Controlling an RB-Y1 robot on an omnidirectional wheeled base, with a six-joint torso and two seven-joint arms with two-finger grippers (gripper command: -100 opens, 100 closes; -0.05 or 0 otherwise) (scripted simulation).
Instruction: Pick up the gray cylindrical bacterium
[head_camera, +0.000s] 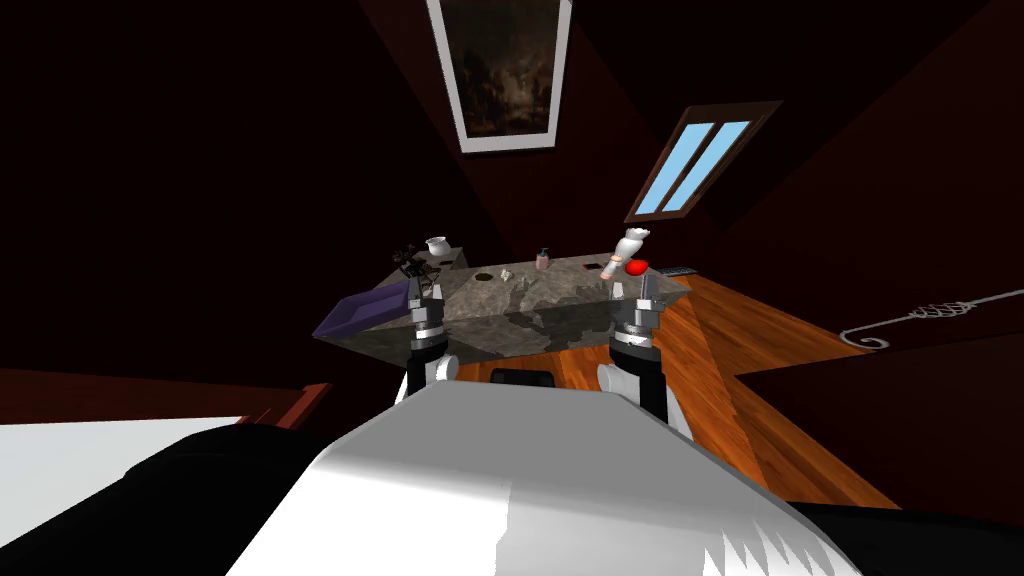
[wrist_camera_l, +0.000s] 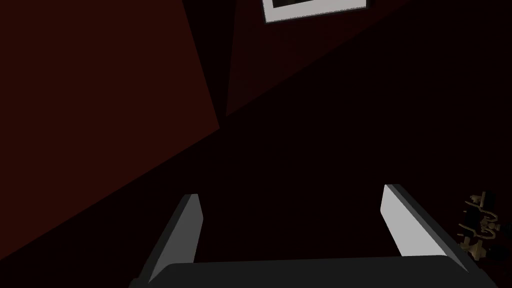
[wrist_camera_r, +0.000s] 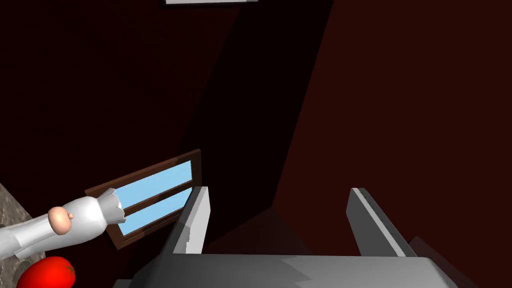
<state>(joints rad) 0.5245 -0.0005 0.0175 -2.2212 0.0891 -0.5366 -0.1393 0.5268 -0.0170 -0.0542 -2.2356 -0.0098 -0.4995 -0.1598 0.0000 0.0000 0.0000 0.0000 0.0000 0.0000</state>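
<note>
A pale grey cylinder (head_camera: 625, 250) with a frilled end and a pink knob stands tilted at the far right of a marbled stone table (head_camera: 540, 305). The right wrist view shows this cylinder (wrist_camera_r: 65, 225) off to the side of my right gripper (wrist_camera_r: 280, 190), beyond its finger, with a red tomato (wrist_camera_r: 45, 272) beneath it. My right gripper (head_camera: 635, 288) hovers open at the table's near right edge, short of the cylinder. At the near left edge my left gripper (head_camera: 425, 290) is open too, with nothing between its fingers (wrist_camera_l: 190, 225).
On the table are a purple tray (head_camera: 365, 310) at the left corner, a dark tangled object (head_camera: 408, 260), a white cup (head_camera: 437, 245), a small bottle (head_camera: 543, 259), a tiny pale lump (head_camera: 507, 274) and the tomato (head_camera: 636, 267). Wooden floor (head_camera: 740, 350) lies to the right.
</note>
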